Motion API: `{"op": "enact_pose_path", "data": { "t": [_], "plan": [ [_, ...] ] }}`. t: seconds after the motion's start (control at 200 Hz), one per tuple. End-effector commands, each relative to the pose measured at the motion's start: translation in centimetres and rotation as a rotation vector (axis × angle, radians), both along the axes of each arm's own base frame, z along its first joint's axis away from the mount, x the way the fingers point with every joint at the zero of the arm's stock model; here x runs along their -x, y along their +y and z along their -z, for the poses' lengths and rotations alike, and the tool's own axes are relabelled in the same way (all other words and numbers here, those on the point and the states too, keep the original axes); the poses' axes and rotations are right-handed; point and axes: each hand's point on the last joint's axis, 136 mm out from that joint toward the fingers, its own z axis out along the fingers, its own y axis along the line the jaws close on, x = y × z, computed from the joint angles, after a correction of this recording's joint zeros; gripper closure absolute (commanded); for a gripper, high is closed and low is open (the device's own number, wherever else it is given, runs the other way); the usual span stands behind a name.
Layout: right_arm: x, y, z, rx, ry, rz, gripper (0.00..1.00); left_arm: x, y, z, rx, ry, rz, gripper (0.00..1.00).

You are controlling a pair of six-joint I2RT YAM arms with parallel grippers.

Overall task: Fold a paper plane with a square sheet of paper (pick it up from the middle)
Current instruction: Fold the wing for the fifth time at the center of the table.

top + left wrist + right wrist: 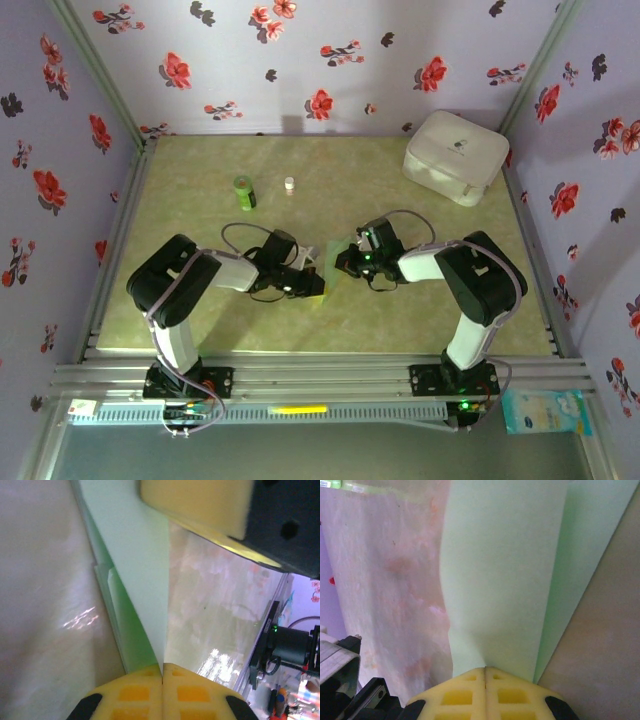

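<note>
Near the middle of the top view, the left gripper (318, 285) and the right gripper (345, 262) meet over the table (200, 310). Both hold the pale green paper (330, 268) between them. In each wrist view the yellow pads (145, 690) are pressed together on an edge of the paper, which shows folded layers.

In the upper part of the top view stand a dark green bottle (244, 192) and a small white object (290, 185). The white case (455, 157) at the upper right has a small dark mark on its lid, too small to read.
</note>
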Motion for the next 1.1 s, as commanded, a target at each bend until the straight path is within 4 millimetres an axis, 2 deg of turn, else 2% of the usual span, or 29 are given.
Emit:
{"op": "enact_pose_path", "data": {
  "t": [0.0,0.075,0.12,0.21,0.315,0.395,0.47,0.65,0.695,0.81,0.9,1.005,1.095],
  "plan": [
    [1.5,-2.3,3.7,0.143,0.085,0.027,0.96,2.6,0.7,0.4,-0.041,0.07,0.065,1.0],
    [1.5,-2.3,3.7,0.146,0.087,0.028,0.96,2.7,0.8,0.5,-0.046,0.073,0.069,1.0],
    [1.5,-2.4,3.8,0.148,0.088,0.029,0.96,2.7,0.8,0.5,-0.047,0.074,0.069,0.94],
    [1.5,-2.3,3.8,0.146,0.088,0.03,0.96,2.8,0.9,0.5,-0.052,0.075,0.072,0.89],
    [1.4,-2.3,3.7,0.146,0.089,0.03,0.96,3.1,1.2,0.6,-0.064,0.078,0.079,0.88],
    [1.4,-2.3,3.7,0.149,0.091,0.03,0.96,3.3,1.4,0.7,-0.072,0.079,0.077,0.89],
    [1.5,-2.4,3.8,0.151,0.092,0.031,0.96,3.3,1.5,0.7,-0.075,0.076,0.075,1.0],
    [1.5,-2.3,3.8,0.152,0.097,0.029,0.96,3.4,1.6,0.8,-0.08,0.08,0.079,1.0],
    [1.5,-2.4,3.8,0.153,0.097,0.029,0.96,3.4,1.6,0.8,-0.081,0.077,0.076,0.9],
    [1.6,-2.4,3.8,0.155,0.1,0.032,0.96,3.5,1.8,0.5,-0.085,0.072,0.077,0.86],
    [1.6,-2.5,3.9,0.161,0.103,0.034,0.96,3.7,2.0,0.5,-0.09,0.075,0.079,0.87],
    [1.7,-2.6,4.0,0.162,0.104,0.034,0.96,4.0,2.2,0.5,-0.09,0.075,0.081,1.0],
    [1.8,-2.6,4.0,0.164,0.108,0.033,0.96,4.2,2.3,0.5,-0.093,0.082,0.087,1.0]
  ]
}}
